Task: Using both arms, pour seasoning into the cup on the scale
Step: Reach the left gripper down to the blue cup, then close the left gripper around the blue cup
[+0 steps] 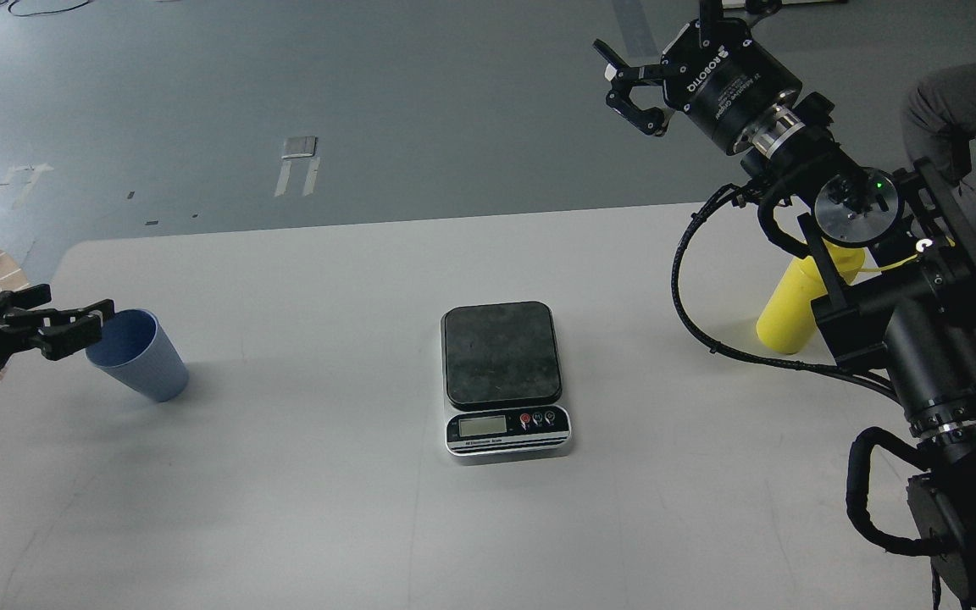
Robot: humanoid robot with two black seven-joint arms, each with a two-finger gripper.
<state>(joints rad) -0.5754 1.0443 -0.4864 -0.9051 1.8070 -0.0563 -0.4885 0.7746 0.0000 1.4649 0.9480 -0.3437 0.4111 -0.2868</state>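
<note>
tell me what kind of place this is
Probably a robotics lab or test room: a plain white table on a bare grey floor with tape marks, and a kitchen scale set out as a test prop.

Ribbed matt plastic cup [139, 354], smooth yellow plastic bottle [793, 309], scale [505, 381] w/ matt black top, glossy silver front, matt table [327, 508]

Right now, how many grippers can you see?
2. The left gripper sits at the blue cup's rim, far left; the right gripper is raised at top right, open.
</note>
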